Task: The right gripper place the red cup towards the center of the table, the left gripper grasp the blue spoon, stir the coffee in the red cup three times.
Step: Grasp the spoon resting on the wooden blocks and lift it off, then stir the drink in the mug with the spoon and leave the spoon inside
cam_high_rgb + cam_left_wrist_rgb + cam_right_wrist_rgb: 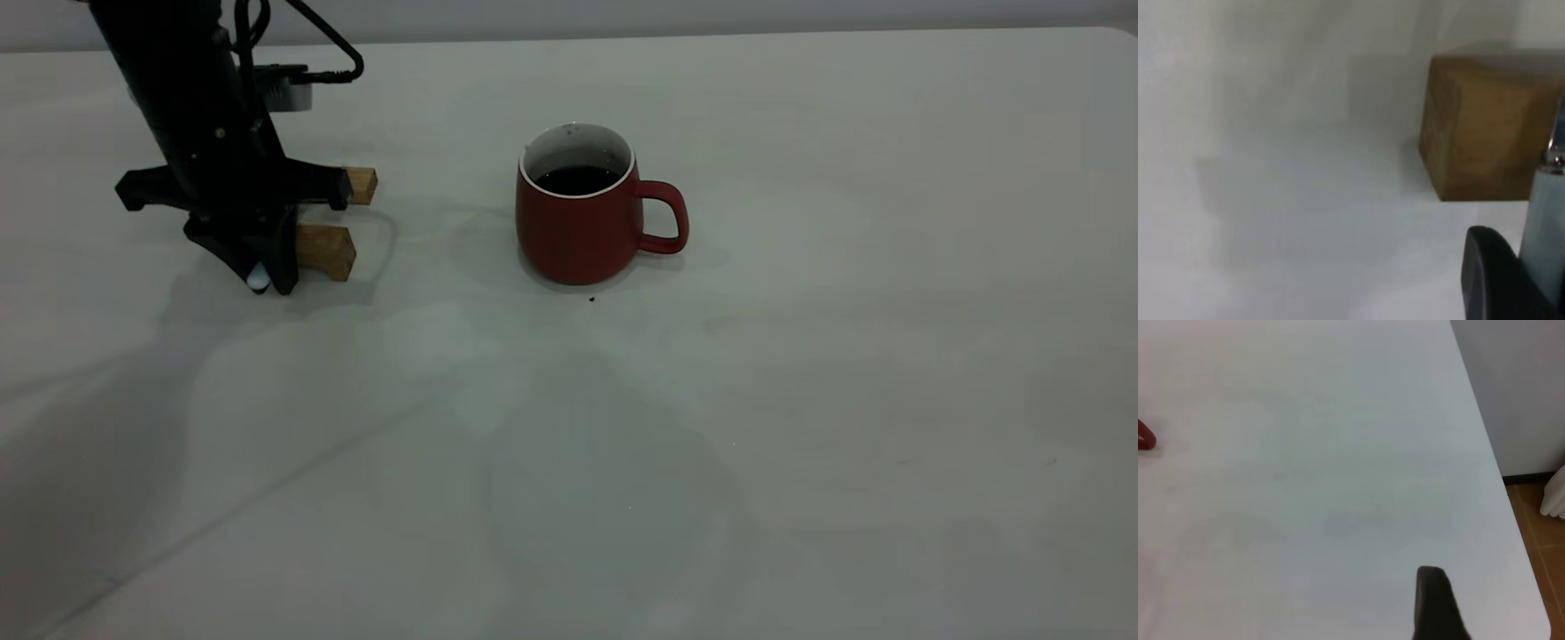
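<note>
Two wooden blocks (pixel 327 249) sit at the far left of the table (pixel 800 444), and my left gripper (pixel 262 280) is down right beside them, tips at the tabletop. A pale blue-white tip shows between its fingers in the outside view, and my left wrist camera shows a pale blue handle running into a metal neck just beside one dark finger (pixel 1491 280). I take that for the blue spoon (pixel 1546 227), and I judge the claw is drawn nearly closed around it, though I can't see the contact itself well enough to swear the grip is firm. One block (pixel 1481 130) shows at the upper right of the wrist picture just past the spoon.

Moving right, the red cup (pixel 578 227) stands upright near the middle of the table, well apart from the blocks, handle pointing right, with the coffee (pixel 576 180) dark inside it. So the cup placement looks done to me, and the step in hand is the spoon pickup.

Far right, my right gripper (pixel 1437 607) is out of the outside picture; its wrist camera shows only one dark finger over bare table near the right edge, with a sliver of the red handle off at the side. I cannot tell how wide it stands.

Next I would lift the spoon straight up clear of the blocks, carry it right over the cup mouth, lower the bowl into the coffee and circle without knocking the rim.
</note>
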Robot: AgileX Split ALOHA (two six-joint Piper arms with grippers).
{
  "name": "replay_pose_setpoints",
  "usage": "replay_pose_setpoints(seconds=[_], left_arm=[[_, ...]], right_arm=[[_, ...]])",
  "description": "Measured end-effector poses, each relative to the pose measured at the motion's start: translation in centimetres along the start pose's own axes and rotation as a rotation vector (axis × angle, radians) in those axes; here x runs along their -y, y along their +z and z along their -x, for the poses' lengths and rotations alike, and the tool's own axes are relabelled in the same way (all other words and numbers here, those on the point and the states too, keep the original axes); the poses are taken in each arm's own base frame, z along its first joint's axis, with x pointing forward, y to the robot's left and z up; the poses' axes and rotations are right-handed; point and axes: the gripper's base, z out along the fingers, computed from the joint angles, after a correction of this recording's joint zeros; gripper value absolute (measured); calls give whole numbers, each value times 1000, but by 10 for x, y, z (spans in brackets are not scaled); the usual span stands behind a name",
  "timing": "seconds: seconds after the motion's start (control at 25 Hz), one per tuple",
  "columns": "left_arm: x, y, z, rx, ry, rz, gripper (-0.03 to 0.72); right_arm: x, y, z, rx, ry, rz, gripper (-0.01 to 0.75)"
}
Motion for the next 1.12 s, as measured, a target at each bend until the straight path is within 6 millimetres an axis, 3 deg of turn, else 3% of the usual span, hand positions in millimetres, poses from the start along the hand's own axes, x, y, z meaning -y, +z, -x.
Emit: replay_pose_setpoints(seconds=[0.16, 0.4, 0.68, 0.92, 1.12], left_arm=[[13, -35, 11, -21, -77, -111, 151], [50, -93, 25, -59, -271, -509, 151], [74, -113, 27, -221, -570, -828, 151], [86, -123, 24, -412, -774, -918, 151], [91, -129, 22, -506, -827, -972, 151]], right_arm=[[0, 0, 0, 0, 0, 0, 492], [0, 0, 0, 0, 0, 0, 492], [0, 0, 0, 0, 0, 0, 492], [0, 0, 0, 0, 0, 0, 492], [0, 0, 0, 0, 0, 0, 492]])
